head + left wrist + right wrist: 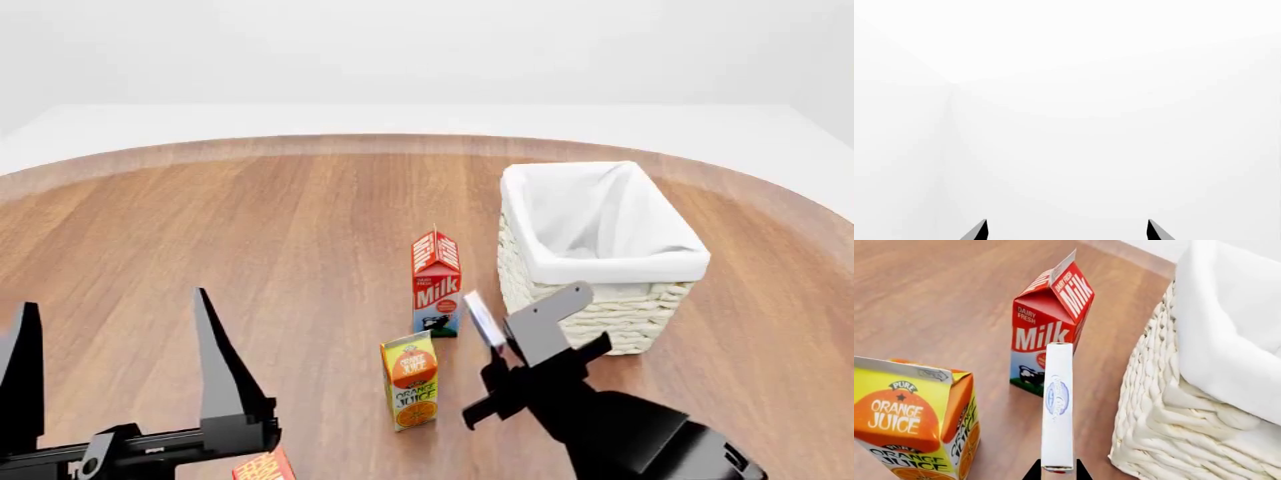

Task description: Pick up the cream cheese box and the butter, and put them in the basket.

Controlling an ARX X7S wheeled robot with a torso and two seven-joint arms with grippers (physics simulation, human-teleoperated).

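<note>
My right gripper (1057, 471) is shut on the cream cheese box (1057, 405), a thin white box with a blue oval, seen edge-on. The head view shows that box (478, 317) held above the table by the right gripper (497, 346), just left of the white wicker basket (601, 255). Only a corner of the red-orange butter (264, 468) shows at the head view's bottom edge, beside my left gripper (115, 300). The left gripper (1067, 230) is open, with nothing between its fingers.
A red milk carton (437, 284) and an orange juice carton (411, 383) stand upright left of the basket (1187, 405); the held box is close to the milk (1047, 330) and juice (914, 425). The round wooden table (240, 230) spreads left.
</note>
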